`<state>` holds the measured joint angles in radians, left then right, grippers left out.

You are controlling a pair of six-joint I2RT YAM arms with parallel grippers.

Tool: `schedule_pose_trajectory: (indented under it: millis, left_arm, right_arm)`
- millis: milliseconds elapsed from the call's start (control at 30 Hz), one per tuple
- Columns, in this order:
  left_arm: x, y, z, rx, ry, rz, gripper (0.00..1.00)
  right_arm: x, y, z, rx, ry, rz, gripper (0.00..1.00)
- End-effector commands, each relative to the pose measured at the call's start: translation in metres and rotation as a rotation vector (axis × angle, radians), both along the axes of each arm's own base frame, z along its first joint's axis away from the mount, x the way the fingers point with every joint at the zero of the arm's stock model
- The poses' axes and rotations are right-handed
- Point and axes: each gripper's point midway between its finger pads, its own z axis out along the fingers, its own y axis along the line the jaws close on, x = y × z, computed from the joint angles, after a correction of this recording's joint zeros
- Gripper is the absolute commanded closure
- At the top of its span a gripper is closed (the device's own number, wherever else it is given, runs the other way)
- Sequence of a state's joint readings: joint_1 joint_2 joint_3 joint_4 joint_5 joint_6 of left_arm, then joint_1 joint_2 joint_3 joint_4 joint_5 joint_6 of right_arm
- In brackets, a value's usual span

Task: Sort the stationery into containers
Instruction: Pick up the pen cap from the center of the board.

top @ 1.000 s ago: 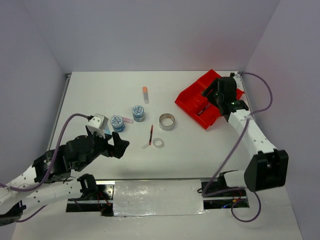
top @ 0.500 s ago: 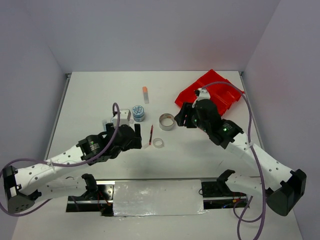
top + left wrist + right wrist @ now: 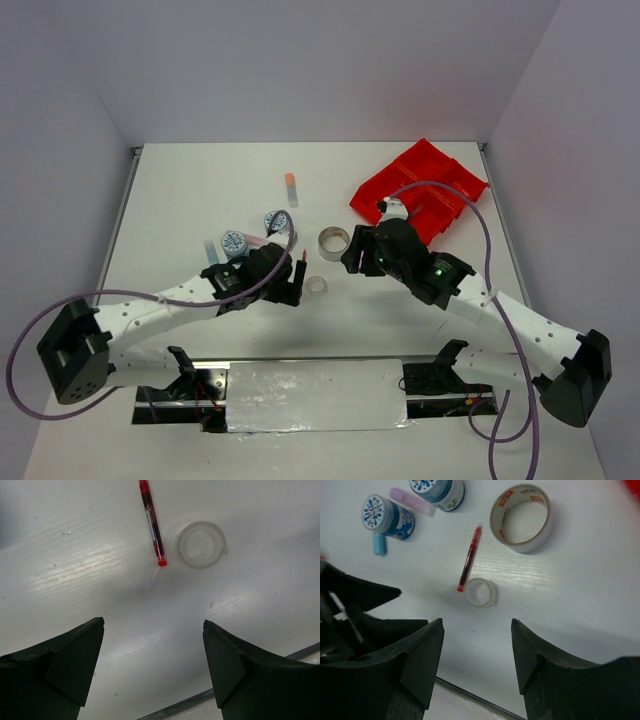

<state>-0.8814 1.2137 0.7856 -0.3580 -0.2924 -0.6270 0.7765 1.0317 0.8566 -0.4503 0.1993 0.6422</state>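
The red pen (image 3: 301, 266) and the small clear tape ring (image 3: 318, 285) lie at the table's middle. My left gripper (image 3: 291, 287) is open and empty just near-left of them; its wrist view shows the pen (image 3: 152, 525) and ring (image 3: 200, 544) ahead of the open gripper (image 3: 153, 624). My right gripper (image 3: 350, 255) is open and empty beside the silvery tape roll (image 3: 333, 241); its view shows the roll (image 3: 522, 517), pen (image 3: 469, 560), ring (image 3: 481, 592) and open gripper (image 3: 477, 622). Two patterned tubs (image 3: 235, 241) (image 3: 277, 220) stand to the left. The red tray (image 3: 420, 190) sits far right.
An orange-capped tube (image 3: 290, 185) lies further back. A pink tube (image 3: 412, 502) lies between the tubs and a light blue tube (image 3: 379, 544) lies beside the left one. The left arm's fingers (image 3: 360, 592) show at the left of the right wrist view.
The left arm has swung right from the table's left side to the pen. The right arm has left the red tray and moved in beside the tape roll.
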Motion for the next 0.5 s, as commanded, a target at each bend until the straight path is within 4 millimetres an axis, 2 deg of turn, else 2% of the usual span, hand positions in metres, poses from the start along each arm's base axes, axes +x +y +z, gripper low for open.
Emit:
schedule_pose_trajectory:
  millis: [0,200,467]
  left_arm:
    - [0.009,-0.018,0.001,0.002,-0.015,-0.088,0.09]
    - [0.012,-0.018,-0.02,0.093,0.033,-0.111,0.1]
    - [0.017,-0.024,-0.04,0.137,0.108,-0.207,0.12]
  right_arm:
    - [-0.006,-0.002,0.026,0.042,-0.06,0.023,0.36]
    - [-0.022,-0.013,0.024,0.019,-0.069,0.077,0.35]
    - [-0.025,-0.015,0.012,-0.008,-0.06,0.098,0.34]
